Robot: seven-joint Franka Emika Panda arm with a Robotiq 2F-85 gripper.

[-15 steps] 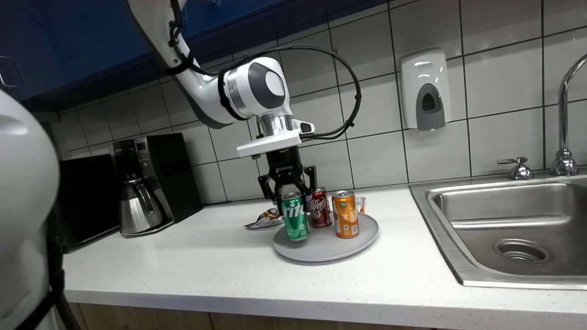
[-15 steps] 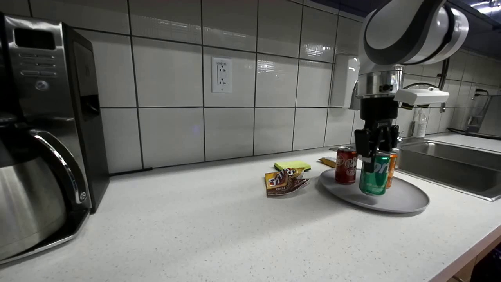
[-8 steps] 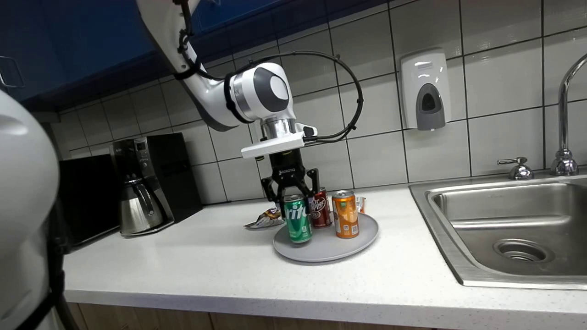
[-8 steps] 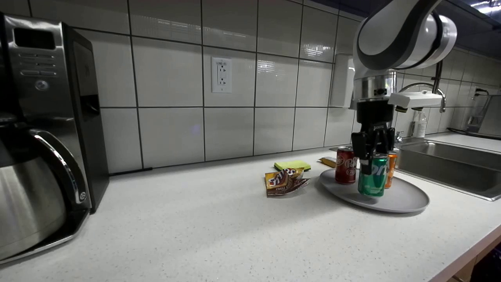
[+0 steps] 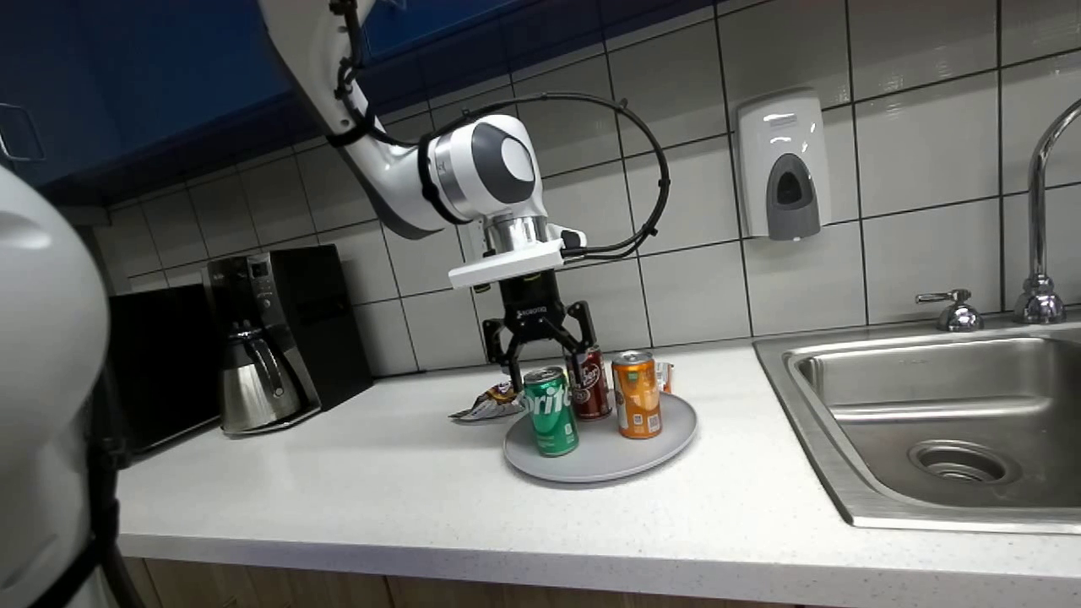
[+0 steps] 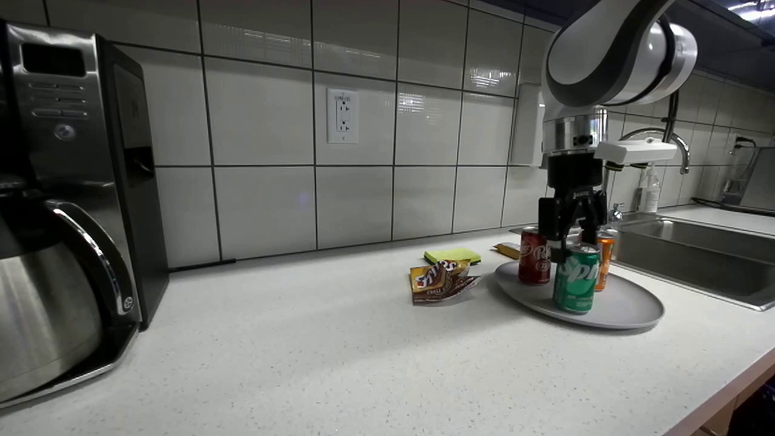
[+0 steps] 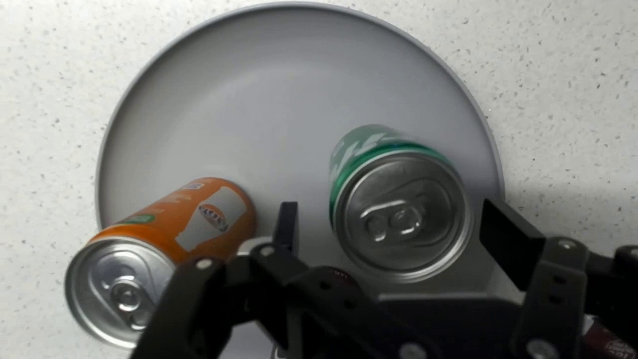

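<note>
Your gripper (image 5: 547, 384) stands open, its fingers (image 7: 513, 244) parted to either side of the Sprite can (image 5: 553, 420), gaps showing on both sides, right of centre in the wrist view. One second ago you had that can clamped and higher; it now sits lower, on the plate (image 5: 608, 461), near the middle of the frame in an exterior view. More of its name shows: "Spri" is legible, lower right in an exterior view. The Dr Pepper can (image 6: 531, 260) and orange can (image 5: 638, 399) have not moved. Dr Pepper lettering is partly covered; your gripper reads ROBOTIQ. Lettering on the wrapper (image 6: 439, 284) is too crumpled to confirm.
</note>
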